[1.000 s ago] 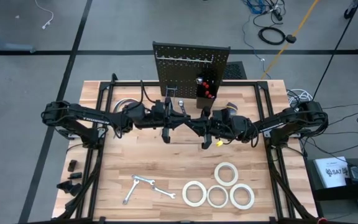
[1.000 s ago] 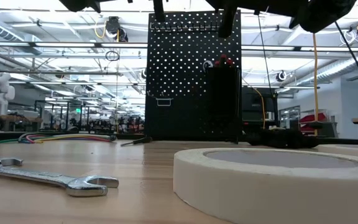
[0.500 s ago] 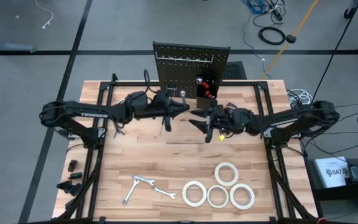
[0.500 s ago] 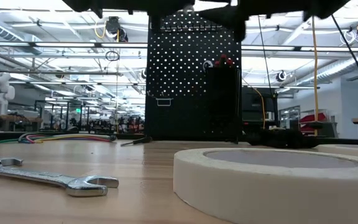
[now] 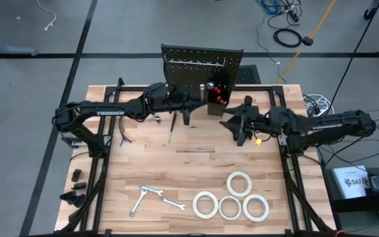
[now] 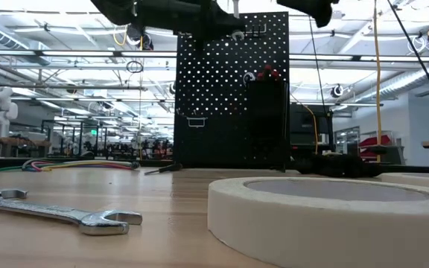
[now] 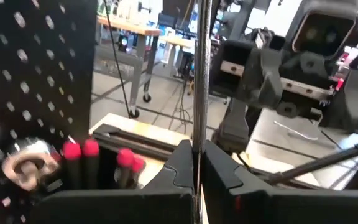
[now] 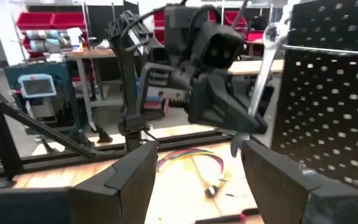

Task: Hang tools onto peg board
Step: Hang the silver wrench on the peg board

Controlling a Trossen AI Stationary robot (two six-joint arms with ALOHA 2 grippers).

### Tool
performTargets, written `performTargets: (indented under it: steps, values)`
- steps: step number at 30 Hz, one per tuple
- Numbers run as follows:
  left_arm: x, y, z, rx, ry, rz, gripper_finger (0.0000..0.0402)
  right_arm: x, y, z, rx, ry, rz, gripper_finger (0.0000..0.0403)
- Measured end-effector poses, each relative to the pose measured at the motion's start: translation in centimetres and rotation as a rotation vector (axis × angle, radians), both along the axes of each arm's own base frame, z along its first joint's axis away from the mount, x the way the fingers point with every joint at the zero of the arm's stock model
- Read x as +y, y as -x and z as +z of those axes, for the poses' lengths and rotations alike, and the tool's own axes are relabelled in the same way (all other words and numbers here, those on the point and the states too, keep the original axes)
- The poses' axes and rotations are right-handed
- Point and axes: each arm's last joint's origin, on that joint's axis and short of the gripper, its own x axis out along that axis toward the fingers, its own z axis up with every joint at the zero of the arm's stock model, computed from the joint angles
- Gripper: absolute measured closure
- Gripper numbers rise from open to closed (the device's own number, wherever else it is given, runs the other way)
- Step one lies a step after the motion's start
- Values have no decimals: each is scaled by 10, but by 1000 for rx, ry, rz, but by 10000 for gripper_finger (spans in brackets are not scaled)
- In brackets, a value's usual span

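At the peg board (image 5: 202,66), far edge of the worktop (image 5: 143,164): left gripper (image 5: 187,113), fingers closed on a thin silver wrench (image 7: 201,74). In the left wrist view the tool stood as a bright upright strip pinched between the two fingers, its upper end running out of view; in the right wrist view its ring end (image 8: 272,34) sat level with the board's top hook rail, contact with a hook not determinable.

Right gripper (image 5: 242,131): just beside the board's small black bin (image 5: 219,99), fingers spread wide, holding nothing. Red-handled tools (image 7: 82,152) stood upright in that bin.

Remaining stock, near edge of worktop: three silver wrenches (image 5: 153,197) lying flat; four white tape rolls (image 5: 232,201) clustered to their right. Task judged early, most items unhung.

Risks noted:
- Wrench held by a narrow pinch on a slim shank; any nudge against a hook or the panel could have pivoted it in the grip, leaving the ring off line with the hook.
- Release before the ring was over a hook would likely have dropped the tool to the worktop behind the arm, or into the bin among the red handles.
- Board free-standing and upright; a hard push from the left arm could have tipped or shifted it.
- Both arms were close together at the board; a sideways correction by either risked a collision.
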Motion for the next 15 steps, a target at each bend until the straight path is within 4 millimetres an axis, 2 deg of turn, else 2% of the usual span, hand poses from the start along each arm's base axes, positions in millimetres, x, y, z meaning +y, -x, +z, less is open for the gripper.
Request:
performTargets:
  steps: [6, 15]
  values:
    - [12, -6, -4, 45, 15, 24, 398, -5, 6, 3, 2, 17, -30, 175]
    - [36, -6, 11, 38, 14, 44, 398, -16, 7, 2, 13, 38, -81, 175]
